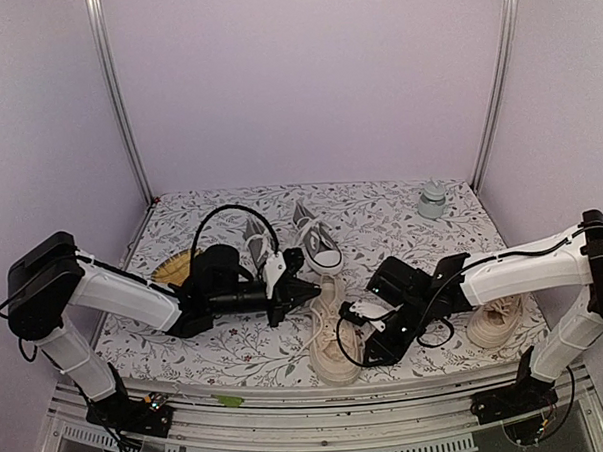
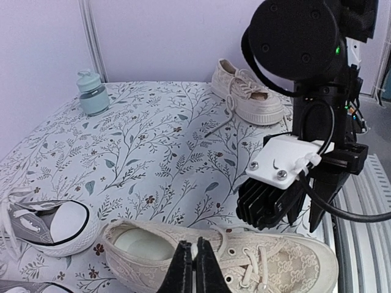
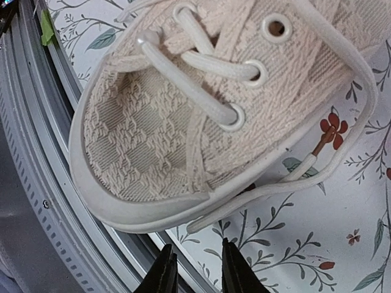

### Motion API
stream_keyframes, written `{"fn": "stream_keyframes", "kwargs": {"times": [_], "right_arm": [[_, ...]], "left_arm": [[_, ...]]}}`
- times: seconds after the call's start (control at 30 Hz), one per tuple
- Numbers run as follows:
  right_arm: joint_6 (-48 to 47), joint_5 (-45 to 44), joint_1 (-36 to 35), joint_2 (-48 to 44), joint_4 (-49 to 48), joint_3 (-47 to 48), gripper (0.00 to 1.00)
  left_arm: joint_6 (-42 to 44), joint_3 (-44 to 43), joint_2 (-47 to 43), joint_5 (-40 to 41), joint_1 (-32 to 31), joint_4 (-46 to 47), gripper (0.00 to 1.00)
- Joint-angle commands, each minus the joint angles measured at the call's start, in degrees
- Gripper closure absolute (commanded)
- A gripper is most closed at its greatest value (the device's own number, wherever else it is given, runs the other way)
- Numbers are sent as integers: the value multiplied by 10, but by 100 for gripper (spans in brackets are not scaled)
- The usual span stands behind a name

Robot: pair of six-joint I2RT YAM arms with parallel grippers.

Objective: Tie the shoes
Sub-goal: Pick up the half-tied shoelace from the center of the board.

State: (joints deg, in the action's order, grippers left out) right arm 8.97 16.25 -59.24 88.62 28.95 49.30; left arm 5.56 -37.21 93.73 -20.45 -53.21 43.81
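Our left gripper [image 2: 194, 265] sits pinched shut above the cream shoe [image 2: 256, 259] at the table's [image 2: 153, 128] near edge, our right gripper [image 3: 197, 268] parted and empty; we risk missing the loose lace [image 3: 263, 192] and shoving the shoe.

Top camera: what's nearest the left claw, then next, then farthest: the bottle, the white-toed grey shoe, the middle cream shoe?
1. Middle cream shoe, right at the tip of the left claw.
2. White-toed grey shoe, just behind it.
3. Bottle, far back on the right.

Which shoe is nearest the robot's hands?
The cream lace-up canvas sneaker at front centre. Its cream twin lies far right, and the small grey canvas pair sits farther back.
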Motion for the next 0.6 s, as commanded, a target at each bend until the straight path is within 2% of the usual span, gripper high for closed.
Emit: {"fn": "stream_keyframes", "kwargs": {"times": [0.0, 0.2, 0.57], "right_arm": [[6, 21, -23, 18, -28, -12, 71], [-8, -11, -29, 49, -54, -8, 68], [-43, -79, -29, 48, -79, -10, 74]], "left_arm": [[7, -10, 10, 4, -8, -9, 100], [8, -11, 9, 8, -10, -11, 100], [11, -16, 14, 5, -14, -11, 100]]}}
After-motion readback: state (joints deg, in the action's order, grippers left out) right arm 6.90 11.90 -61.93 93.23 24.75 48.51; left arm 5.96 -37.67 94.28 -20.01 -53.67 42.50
